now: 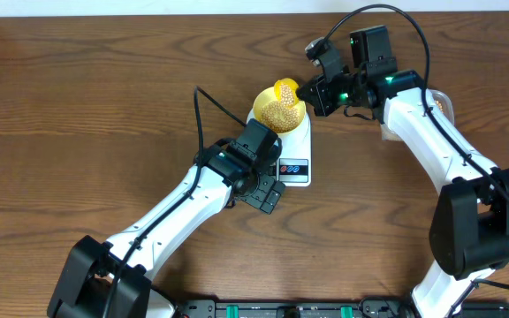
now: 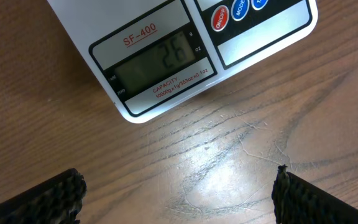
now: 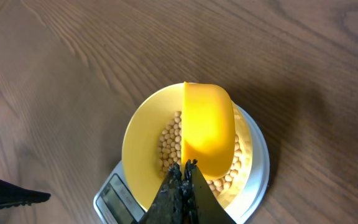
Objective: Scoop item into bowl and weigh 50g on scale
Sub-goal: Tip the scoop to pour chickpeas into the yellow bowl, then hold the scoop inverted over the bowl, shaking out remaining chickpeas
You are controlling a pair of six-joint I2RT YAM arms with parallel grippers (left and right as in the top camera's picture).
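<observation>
The scale (image 2: pixel 166 56) stands on the bench (image 1: pixel 78 106) and carries the bowl (image 3: pixel 138 143) of beans (image 3: pixel 171 140). The right hand (image 3: pixel 183 167), clamped on the yellow scoop (image 3: pixel 209 127), holds it over the bowl, covering some beans. The left hand (image 2: pixel 179 196) is spread wide just before the scale's display.

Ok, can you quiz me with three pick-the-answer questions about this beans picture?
1. Where is the bowl? A) on the table B) on the scale C) in a box
2. What colour is the scoop? A) yellow B) blue C) green
3. How is the left tool? A) holding the scoop B) shut, empty C) open, empty
Answers: B, the scale's white edge shows under the bowl; A, it is yellow like the bowl; C, its fingers stand wide apart, holding nothing.
</observation>
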